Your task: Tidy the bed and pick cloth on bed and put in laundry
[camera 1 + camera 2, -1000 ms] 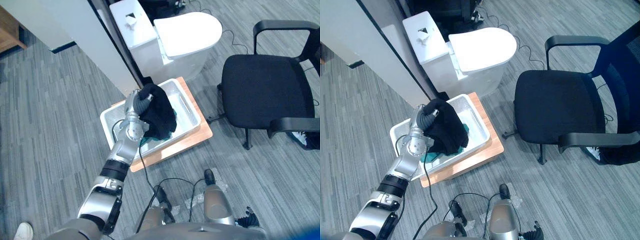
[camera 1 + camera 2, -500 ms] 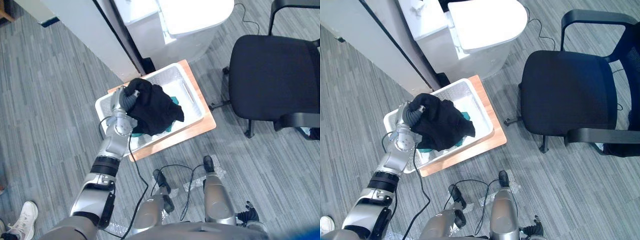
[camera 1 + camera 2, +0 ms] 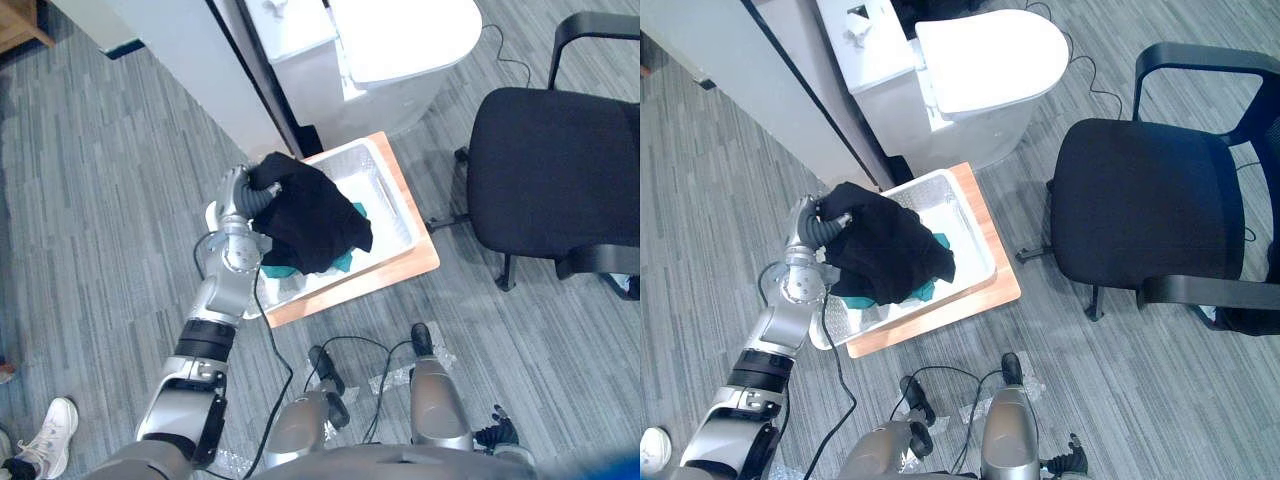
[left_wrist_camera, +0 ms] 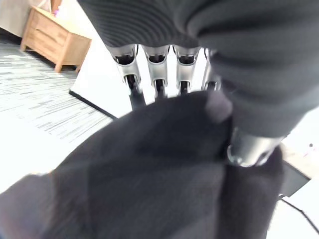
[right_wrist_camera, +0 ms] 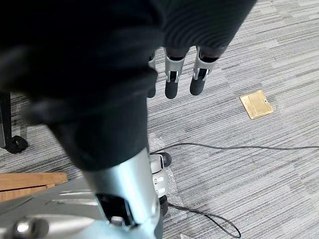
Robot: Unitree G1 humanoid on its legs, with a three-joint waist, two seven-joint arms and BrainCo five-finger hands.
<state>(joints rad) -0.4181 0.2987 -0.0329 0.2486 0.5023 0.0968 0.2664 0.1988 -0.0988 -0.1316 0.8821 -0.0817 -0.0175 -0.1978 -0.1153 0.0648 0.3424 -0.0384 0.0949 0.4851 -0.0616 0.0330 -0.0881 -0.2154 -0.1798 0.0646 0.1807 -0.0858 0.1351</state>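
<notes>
The left robot hand (image 3: 238,192) is opening round a black cloth (image 3: 318,222), which hangs draped over the white plastic tub (image 3: 388,196) on a wooden board (image 3: 405,268), with a teal cloth (image 3: 343,263) inside the tub, while the right robot hand (image 5: 172,79) hangs relaxed above the grey carpet (image 5: 259,164).

**Head stereo pair.** Your two eye views look steeply down at the floor from high up, set slightly apart. Both share the white tub (image 3: 392,200) on its wooden board (image 3: 400,270), the black cloth (image 3: 312,215), the toilet (image 3: 400,40) and the office chair (image 3: 550,165). Each of these sits further left in the right eye view.

**Left wrist view.** You look along the left hand (image 4: 157,74) from very close, with the cloth directly before the lens.

**Right wrist view.** You look past the right hand (image 5: 173,75), down at the grey carpet (image 5: 239,164).
</notes>
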